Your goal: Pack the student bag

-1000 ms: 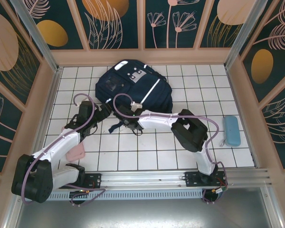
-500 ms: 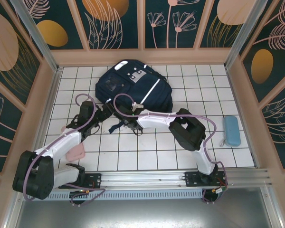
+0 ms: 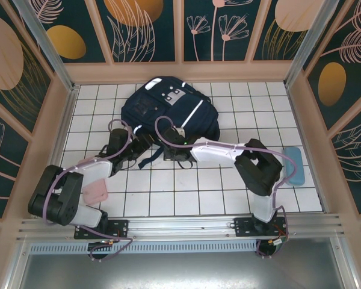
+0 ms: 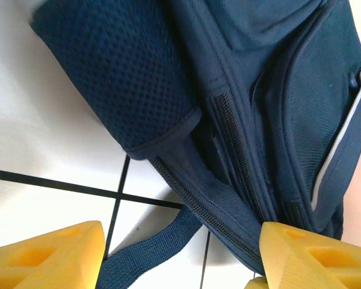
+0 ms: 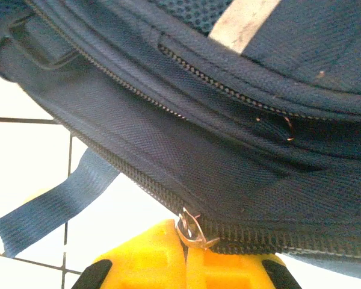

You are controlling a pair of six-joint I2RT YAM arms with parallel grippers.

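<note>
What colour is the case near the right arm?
Light blue case; clearest in top external view.

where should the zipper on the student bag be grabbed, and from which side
Grip the small metal ring pull hanging off the zipper track at the edge of the student bag, coming in low over the tiled table. It sticks out past the fabric, thin and flat, and the right end effector looks shut on it there.

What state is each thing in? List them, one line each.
Bag: lying flat, visible zips closed.
Zip pull: pinched at the right gripper's fingertips.
Left gripper: open, astride the bag's edge.
Right gripper: shut on the zip pull.
Case: closed, lying flat.
</note>
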